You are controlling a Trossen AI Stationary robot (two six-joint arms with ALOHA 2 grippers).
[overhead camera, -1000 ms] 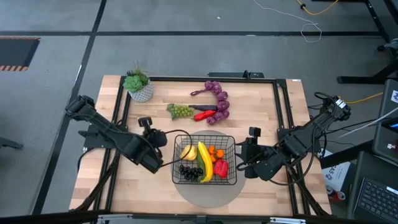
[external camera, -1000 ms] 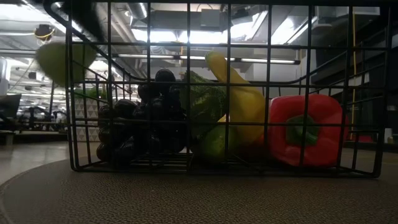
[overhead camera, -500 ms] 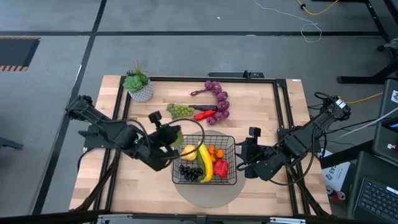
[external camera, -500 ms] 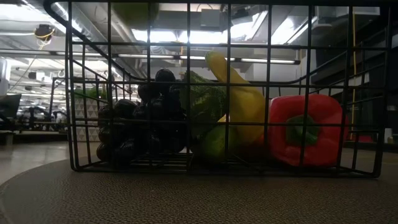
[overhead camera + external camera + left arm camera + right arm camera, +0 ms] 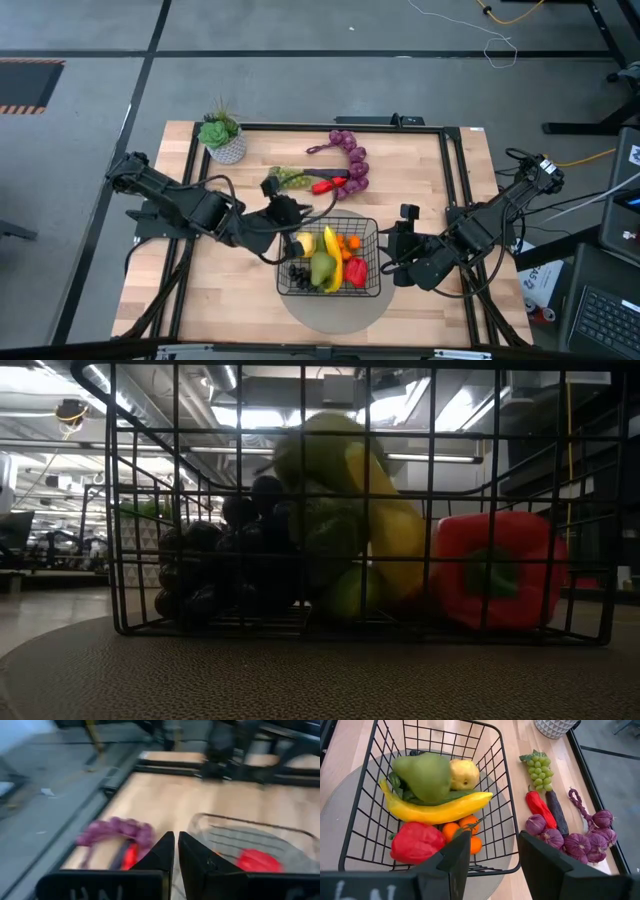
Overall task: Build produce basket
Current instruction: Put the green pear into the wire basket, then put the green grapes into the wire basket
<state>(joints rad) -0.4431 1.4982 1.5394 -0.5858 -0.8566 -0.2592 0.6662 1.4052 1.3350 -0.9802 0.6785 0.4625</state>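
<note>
Since the earlier frame the left arm has swung across the basket's left rim, and the green pear (image 5: 321, 268) it carried now lies inside the basket (image 5: 372, 232), on top of the banana (image 5: 334, 262) and cucumber.

Largest first: the table (image 5: 420, 180) carries the basket on a round grey mat (image 5: 330, 308). The left gripper (image 5: 288, 212) hovers just off the basket's far-left corner; its jaws stand nearly together with a thin gap and nothing between them. The right gripper (image 5: 492, 851) waits beside the basket's right wall, jaws partly open and empty.

Inside the basket, besides the pear, lie the red pepper (image 5: 417, 842), lemon (image 5: 464, 773), orange pieces (image 5: 462, 827) and dark grapes (image 5: 215, 565).

Outside it, beyond the far rim, remain the purple grape string (image 5: 352, 160), the green grapes (image 5: 289, 178), a slim red pepper (image 5: 326, 185) and a dark long piece (image 5: 556, 812) beside it. These sit just ahead of the left jaws, well apart from the right jaws across the basket, so the left arm is probably the nearer one for the next pick. The slim pepper's long axis runs roughly along the basket's far rim, so a grasp should likely close across that axis.
</note>
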